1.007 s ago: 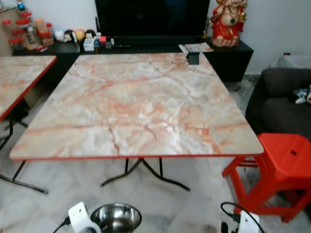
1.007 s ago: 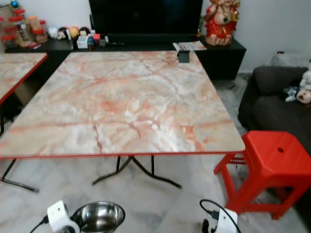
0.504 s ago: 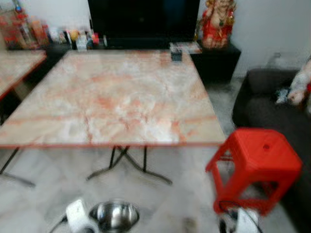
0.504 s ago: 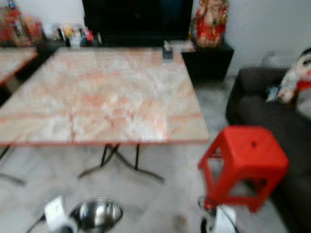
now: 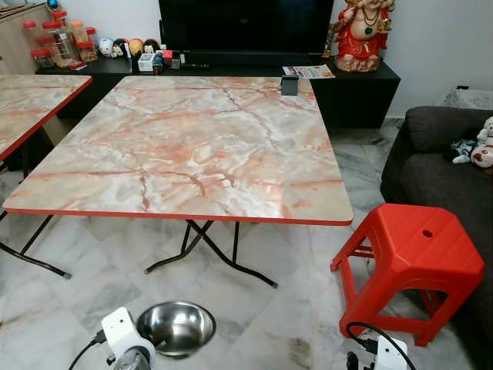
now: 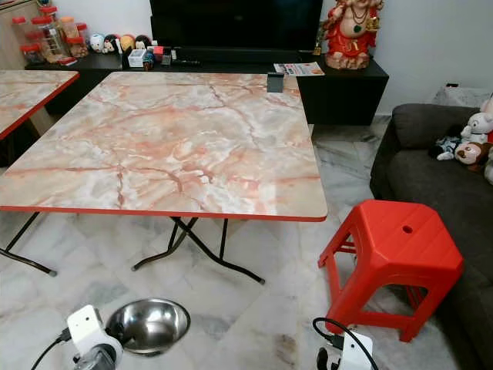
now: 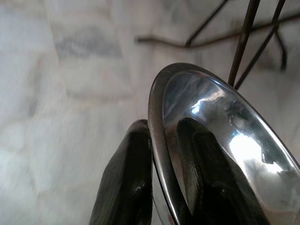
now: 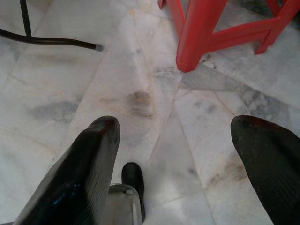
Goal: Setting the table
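A shiny steel bowl hangs low over the floor at my lower left, in front of the marble-pattern table. My left gripper is shut on the bowl, one black finger outside its rim and one inside. The white wrist, a grey part and the dark fingers of that arm show in the eye views. My right gripper is open and holds nothing; it points down at the tiled floor near the foot of the red stool. The tabletop is bare except for a small dark holder at its far edge.
A red plastic stool stands right of the table's near corner, with a dark sofa and soft toys behind it. A second marble table is at the left. A black TV cabinet with a red statue lines the far wall.
The view has shifted and sharpened: the table now sits farther off and more to the left, the stool more fully in sight. The bowl stays in my left gripper.
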`<state>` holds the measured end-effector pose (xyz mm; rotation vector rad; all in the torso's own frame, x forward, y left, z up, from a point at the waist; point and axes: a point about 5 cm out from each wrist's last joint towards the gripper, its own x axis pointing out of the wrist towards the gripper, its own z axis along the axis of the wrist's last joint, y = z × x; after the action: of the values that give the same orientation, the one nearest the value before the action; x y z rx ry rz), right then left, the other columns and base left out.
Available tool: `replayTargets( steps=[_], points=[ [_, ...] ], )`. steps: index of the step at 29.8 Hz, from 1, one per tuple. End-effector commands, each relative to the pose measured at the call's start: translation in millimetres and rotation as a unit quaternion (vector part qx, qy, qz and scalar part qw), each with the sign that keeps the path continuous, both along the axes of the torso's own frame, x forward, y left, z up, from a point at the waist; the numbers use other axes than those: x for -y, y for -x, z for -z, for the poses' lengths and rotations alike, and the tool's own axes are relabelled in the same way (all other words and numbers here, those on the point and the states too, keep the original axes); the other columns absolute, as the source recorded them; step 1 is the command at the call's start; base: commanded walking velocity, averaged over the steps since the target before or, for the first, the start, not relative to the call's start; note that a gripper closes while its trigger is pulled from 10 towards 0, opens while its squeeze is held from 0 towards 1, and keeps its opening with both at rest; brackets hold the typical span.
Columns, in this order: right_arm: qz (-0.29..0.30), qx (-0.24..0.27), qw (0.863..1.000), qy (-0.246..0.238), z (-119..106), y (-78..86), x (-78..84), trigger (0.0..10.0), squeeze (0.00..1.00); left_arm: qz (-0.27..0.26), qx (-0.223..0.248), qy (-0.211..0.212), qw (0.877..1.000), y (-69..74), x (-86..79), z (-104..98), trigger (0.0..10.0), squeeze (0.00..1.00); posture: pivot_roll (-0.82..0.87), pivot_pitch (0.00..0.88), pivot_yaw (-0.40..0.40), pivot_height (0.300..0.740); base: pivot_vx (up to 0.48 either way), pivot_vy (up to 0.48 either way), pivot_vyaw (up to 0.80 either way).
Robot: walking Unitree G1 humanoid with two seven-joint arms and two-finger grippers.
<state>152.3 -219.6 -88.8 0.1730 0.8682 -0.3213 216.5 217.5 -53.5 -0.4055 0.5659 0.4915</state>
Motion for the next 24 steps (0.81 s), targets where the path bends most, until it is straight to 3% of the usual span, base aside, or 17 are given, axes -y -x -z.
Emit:
replayTargets(
  steps=[1,5,8,9,11,12,14,15,17,21,24],
  points=[
    [-0.006,0.003,1.0,0.002,-1,-3.6,0.0,10.0,0.0,-0.01,0.033,-0.012,0.999,-6.8,-5.1,-8,10.0,0.0,-0.01,0.0,-0.04,0.74,0.0,0.0,0.0],
    [-0.006,0.003,1.0,0.002,-2,-4.1,-0.4,10.0,0.0,-0.037,0.062,-0.019,0.997,-9.3,-14.1,-15,10.0,0.0,-0.01,0.0,-0.042,0.74,0.0,0.0,0.0],
    [-0.008,0.003,1.0,-0.001,-1,-4.7,-2.2,10.0,0.0,-0.112,0.115,-0.018,0.987,-12.7,-41.3,-31,10.0,0.0,0.0,0.0,-0.047,0.74,0.0,0.0,0.0],
    [-0.008,0.003,1.0,-0.001,-1,-4.7,-2.2,10.0,0.0,-0.112,0.115,-0.018,0.987,-12.7,-41.3,-31,10.0,0.0,0.0,0.0,-0.047,0.74,0.0,0.0,0.0],
    [-0.01,0.002,1.0,-0.002,-1,-4.6,-3.0,10.0,0.0,-0.15,0.149,-0.032,0.977,-13.7,-62.1,-44,10.0,0.0,0.02,0.0,-0.051,0.74,0.0,0.0,0.0],
    [-0.01,0.002,1.0,-0.002,-1,-4.6,-3.0,10.0,0.0,-0.15,0.149,-0.032,0.977,-13.7,-62.1,-44,10.0,0.0,0.02,0.0,-0.051,0.74,0.0,0.0,0.0],
    [-0.015,0.001,1.0,-0.002,-1,-4.7,-3.7,10.0,0.0,-0.176,0.187,-0.046,0.965,-14.9,-80.0,-59,10.0,0.0,0.03,0.0,-0.053,0.74,0.0,0.0,0.0],
    [-0.017,0.002,1.0,-0.002,-1,-5.4,-4.1,10.0,0.0,-0.179,0.214,-0.051,0.959,-17.0,-86.6,-69,10.0,0.0,0.03,0.0,-0.051,0.74,0.0,0.0,0.0],
    [-0.017,0.002,1.0,-0.002,-1,-5.4,-4.1,10.0,0.0,-0.179,0.214,-0.051,0.959,-17.0,-86.6,-69,10.0,0.0,0.03,0.0,-0.051,0.74,0.0,0.0,0.0],
    [-0.017,0.005,1.0,-0.003,-2,-7.0,-4.4,10.0,0.0,-0.177,0.257,-0.053,0.949,-19.9,-91.1,-84,10.0,0.0,0.03,0.0,-0.051,0.74,0.0,0.0,0.0],
    [-0.026,0.006,1.0,-0.006,-2,-9.9,-8.6,10.0,0.0,-0.155,0.327,-0.081,0.929,-32.5,-96.0,-123,10.0,0.0,0.04,0.0,-0.057,0.74,0.0,0.0,0.0]
  ],
)
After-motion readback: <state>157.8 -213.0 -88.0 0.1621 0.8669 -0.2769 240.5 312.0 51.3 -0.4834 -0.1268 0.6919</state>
